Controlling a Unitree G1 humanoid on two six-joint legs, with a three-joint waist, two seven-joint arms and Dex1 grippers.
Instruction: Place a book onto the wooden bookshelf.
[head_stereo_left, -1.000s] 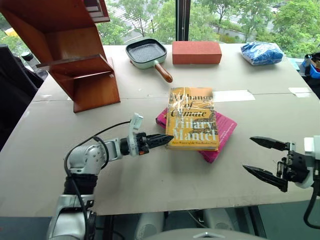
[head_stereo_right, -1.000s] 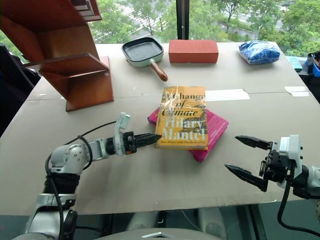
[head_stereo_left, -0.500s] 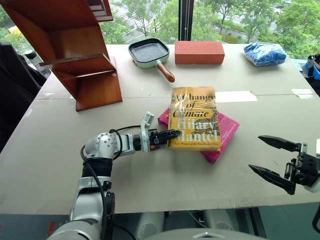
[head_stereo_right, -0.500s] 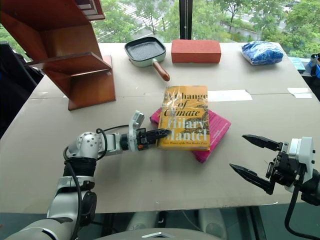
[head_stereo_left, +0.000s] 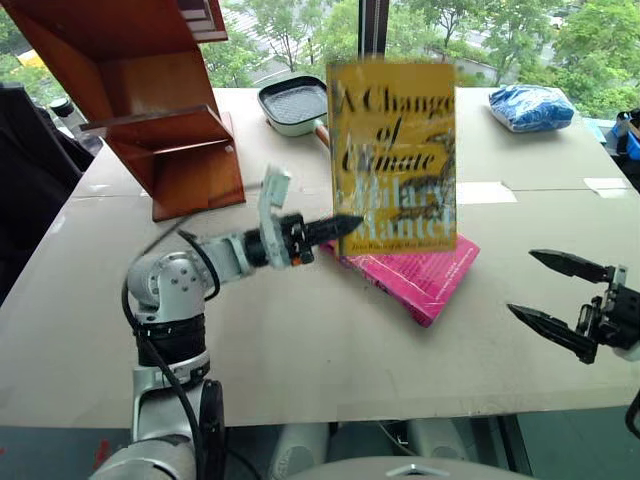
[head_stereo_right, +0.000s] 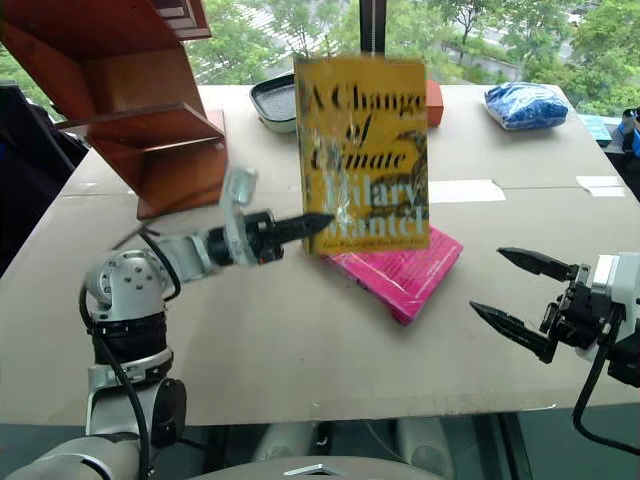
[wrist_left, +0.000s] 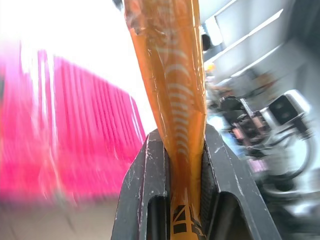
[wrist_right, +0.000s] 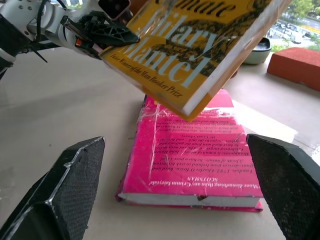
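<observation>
Left wrist view, left gripper (head_stereo_left: 340, 227) jaws clamped on book (head_stereo_left: 392, 155), right gripper (head_stereo_left: 553, 297) jaws wide, seemingly empty.

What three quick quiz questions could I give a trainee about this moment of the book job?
1. True or false: the yellow book lies flat on the pink book.
2. Which gripper holds the yellow book? A) left B) right C) neither
3. Fill in: the right gripper is ____ and holds nothing.

Key:
1. False. It is lifted upright, clear of the pink book.
2. A. The left gripper pinches its left edge, on the side toward the bookshelf.
3. Open.
</observation>
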